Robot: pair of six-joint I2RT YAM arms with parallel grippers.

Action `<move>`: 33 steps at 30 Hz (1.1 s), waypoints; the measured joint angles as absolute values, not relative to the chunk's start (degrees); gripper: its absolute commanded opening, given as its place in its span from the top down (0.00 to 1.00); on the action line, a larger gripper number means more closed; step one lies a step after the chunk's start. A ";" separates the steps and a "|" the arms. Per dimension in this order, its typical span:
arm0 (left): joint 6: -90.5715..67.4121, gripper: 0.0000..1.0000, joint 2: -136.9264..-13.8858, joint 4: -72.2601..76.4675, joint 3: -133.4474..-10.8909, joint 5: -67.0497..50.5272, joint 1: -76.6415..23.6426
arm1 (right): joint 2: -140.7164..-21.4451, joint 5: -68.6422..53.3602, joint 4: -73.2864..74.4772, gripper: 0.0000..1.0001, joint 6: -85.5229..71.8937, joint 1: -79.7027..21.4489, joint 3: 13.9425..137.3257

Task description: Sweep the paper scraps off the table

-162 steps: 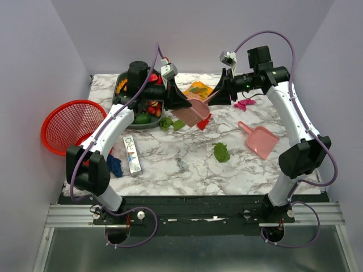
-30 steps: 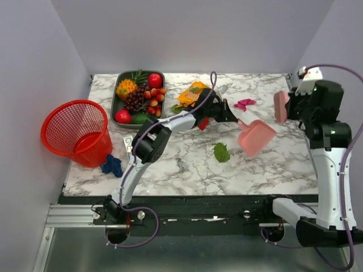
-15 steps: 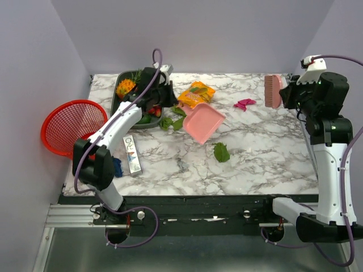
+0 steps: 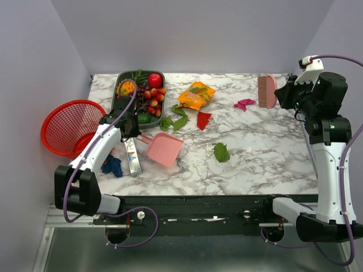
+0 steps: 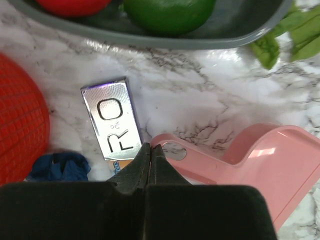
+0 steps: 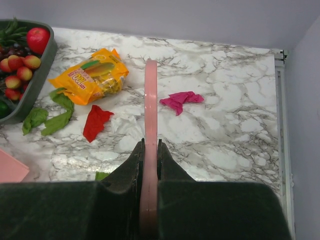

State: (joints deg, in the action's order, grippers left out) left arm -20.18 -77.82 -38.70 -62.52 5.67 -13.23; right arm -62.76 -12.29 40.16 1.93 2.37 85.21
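The paper scraps [image 4: 202,119] lie in a loose band across the middle of the worktop [image 4: 266,153], and the coming sweep turns on how that band sits between the two tools. The right fingers [image 6: 150,150] are clamped on a pink brush [image 6: 150,95], seen edge-on with its long axis running straight away from the robot. It looks to be held up off the surface at the far right. The magenta scrap [image 6: 181,100] is closest to it, just right of the brush's edge in the wrist view. The red scrap [image 6: 96,121] and the green pair [image 6: 56,123] lie off to its left, near the orange snack bag [image 6: 92,75]. The left fingers [image 5: 150,152] are pinched together on the handle end of a pink dustpan [image 4: 165,149]. The dustpan sits low at the left front, handle toward the fruit tray [image 5: 210,41] and mouth opening to the right; whether it touches the worktop I cannot tell. The lone green scrap [image 4: 220,152] lies to the right of that mouth, nearer the left arm, and the green pair is just beyond the pan. The blue scrap [image 4: 112,165] is left of the pan, beside a silver packet [image 5: 112,122] and the red basket [image 4: 74,127]. All are small, crumpled and light-looking, so I judge they will skid easily under a stroke toward the pan.
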 measured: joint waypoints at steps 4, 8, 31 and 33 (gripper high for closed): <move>-22.24 0.90 -79.53 -39.97 -59.88 6.39 -11.62 | -62.98 -12.53 39.83 1.00 1.91 2.37 85.10; -23.14 0.40 -82.19 -40.03 -60.12 5.52 -11.18 | -62.83 -12.58 39.42 0.99 1.93 2.37 84.20; 59.83 0.12 -75.90 -53.84 -67.94 -27.31 -10.72 | -60.60 -18.85 39.11 1.00 8.84 2.37 81.36; 69.28 0.12 -80.68 -59.46 -70.98 -27.33 -10.72 | -60.77 -18.92 39.77 0.99 10.41 2.37 81.36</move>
